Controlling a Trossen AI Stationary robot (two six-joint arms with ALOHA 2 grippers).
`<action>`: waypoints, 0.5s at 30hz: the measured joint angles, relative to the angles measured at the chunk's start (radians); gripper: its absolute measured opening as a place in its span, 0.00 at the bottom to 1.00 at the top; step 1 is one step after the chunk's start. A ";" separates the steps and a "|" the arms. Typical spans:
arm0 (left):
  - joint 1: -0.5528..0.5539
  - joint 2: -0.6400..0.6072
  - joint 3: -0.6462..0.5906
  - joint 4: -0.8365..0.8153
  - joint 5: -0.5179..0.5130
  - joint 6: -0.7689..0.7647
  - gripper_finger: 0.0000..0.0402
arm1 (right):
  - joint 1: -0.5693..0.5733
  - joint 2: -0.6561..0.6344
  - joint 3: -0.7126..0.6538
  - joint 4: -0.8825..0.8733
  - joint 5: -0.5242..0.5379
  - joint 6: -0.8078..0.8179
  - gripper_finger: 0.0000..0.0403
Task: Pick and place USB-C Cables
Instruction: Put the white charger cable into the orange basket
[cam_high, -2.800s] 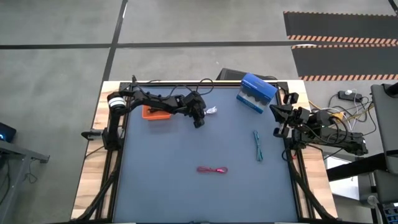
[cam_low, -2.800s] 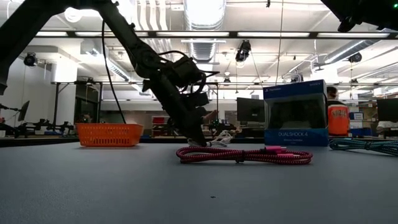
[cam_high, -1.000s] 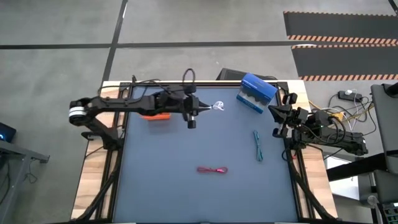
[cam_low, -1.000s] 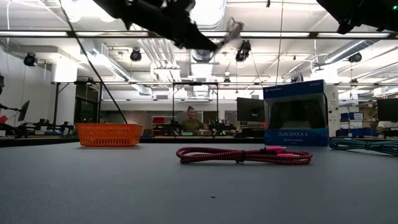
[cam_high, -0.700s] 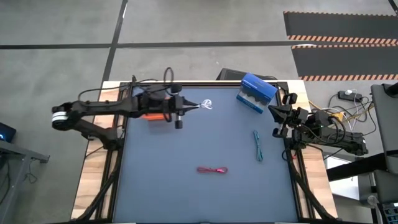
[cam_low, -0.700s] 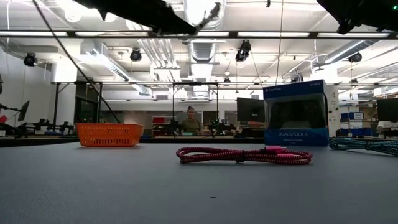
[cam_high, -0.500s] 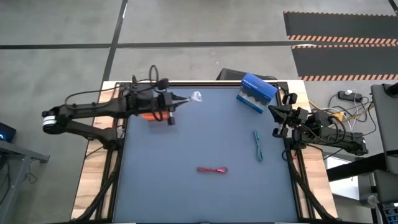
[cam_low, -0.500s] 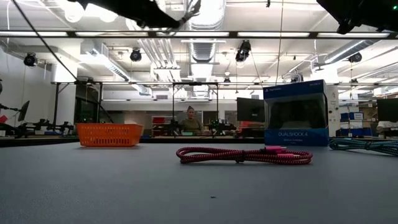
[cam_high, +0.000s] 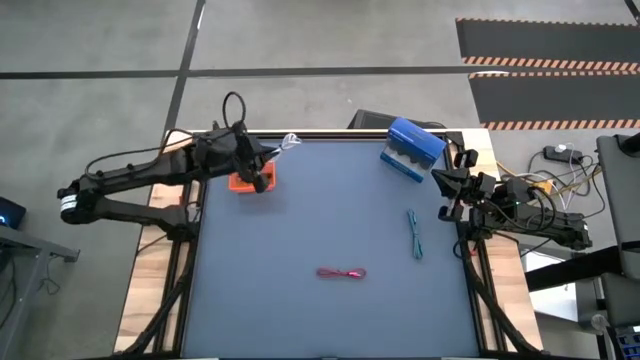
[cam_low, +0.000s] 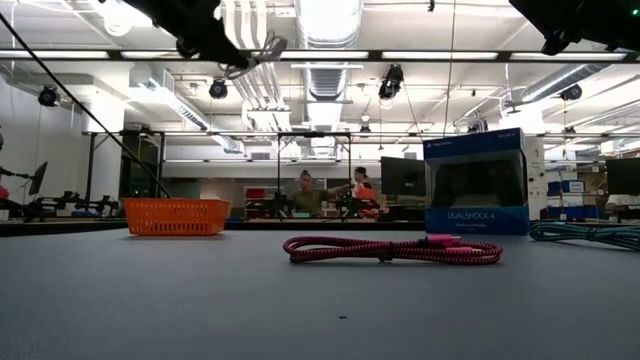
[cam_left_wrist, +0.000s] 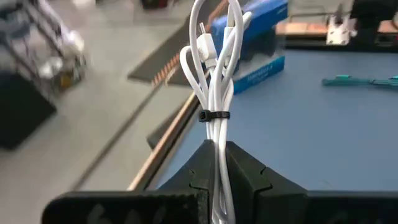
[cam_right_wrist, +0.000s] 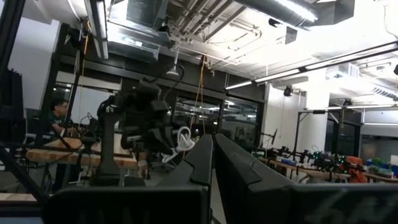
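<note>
My left gripper (cam_high: 264, 160) hangs high over the table's far left corner, above the orange tray (cam_high: 240, 183), shut on the white cable bundle (cam_high: 288, 143). The low view shows the white cable (cam_low: 262, 48) near the ceiling lights. On the table lie the red-pink cable (cam_high: 342, 273) in the near middle and the teal cable (cam_high: 414, 234) toward the right. No black cable lies on the mat. My right gripper (cam_high: 447, 195) waits at the table's right edge, shut, touching nothing. My left gripper pinches the white bundle between its two fingers (cam_left_wrist: 242, 171) at the bundle's lower end (cam_left_wrist: 218, 146), just below its black tie (cam_left_wrist: 214, 115). The fingers lie along the cable, pointing toward the table's right. The looped end (cam_left_wrist: 214, 37) sticks out past the fingertips, and the bundle is lifted clear.
A blue box (cam_high: 411, 148) stands at the table's far edge, right of centre. The orange tray (cam_low: 175, 215) sits on the mat at the far left. People show in the room behind the table. The dark mat between the cables is bare.
My left arm has swung toward the table's left and far edge, carrying the white cable from the far middle of the mat to above the orange tray. The cable has been gripped and lifted. The right arm and the other cables have kept still.
</note>
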 joint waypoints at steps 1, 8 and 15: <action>0.011 0.005 0.011 -0.031 0.010 -0.024 0.02 | 0.000 0.000 0.000 0.000 0.000 0.000 0.02; 0.075 0.056 0.053 -0.271 0.107 -0.108 0.02 | 0.000 0.000 0.000 0.002 0.000 0.000 0.02; 0.136 0.159 0.118 -0.551 0.110 -0.131 0.02 | 0.000 0.000 0.000 0.003 0.000 0.000 0.02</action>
